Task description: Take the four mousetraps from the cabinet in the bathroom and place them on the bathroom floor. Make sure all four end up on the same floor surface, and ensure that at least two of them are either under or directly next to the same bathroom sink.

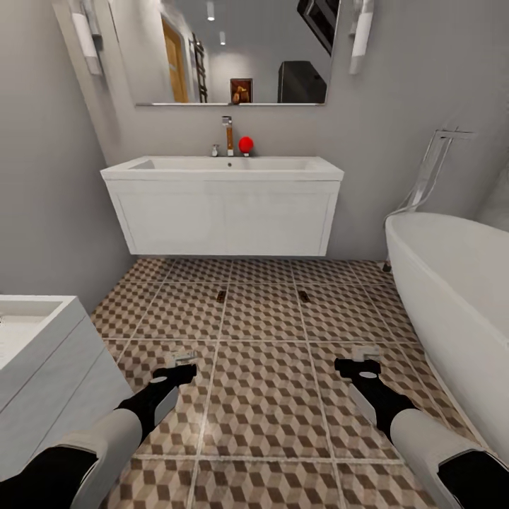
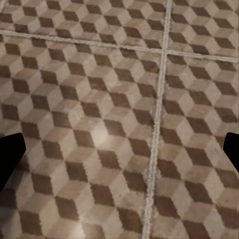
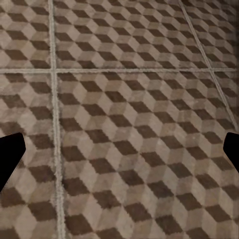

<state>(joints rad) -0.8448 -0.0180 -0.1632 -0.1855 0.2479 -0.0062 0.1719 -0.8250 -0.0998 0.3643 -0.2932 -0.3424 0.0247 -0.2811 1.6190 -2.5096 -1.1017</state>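
Our left end effector [image 1: 185,358] hangs low over the bathroom floor [image 1: 268,396] with its fingers spread and nothing between them; in the left wrist view the dark fingertips [image 2: 11,152] sit at the two edges with bare tile between. Our right end effector [image 1: 367,353] is the same, spread and empty, over the tiles on the right.

Farther out, two mousetraps lie on the floor just in front of the sink [image 1: 223,170]: one at left [image 1: 221,296] and one at right [image 1: 304,295], well apart, each near a grout line. We judge these two as already placed beside the sink, so two more are left to fetch from the cabinet, which we do not see from here.

The risks we see:
- Turning the base in this tight room, an arm could clip the bathtub [image 1: 452,283] on the right or the white unit [image 1: 42,353] at near left
- Rolling forward could run over or shove the placed traps away from the sink
- The traps are tiny, flat and dark against brown cubes, so we could lose track of them
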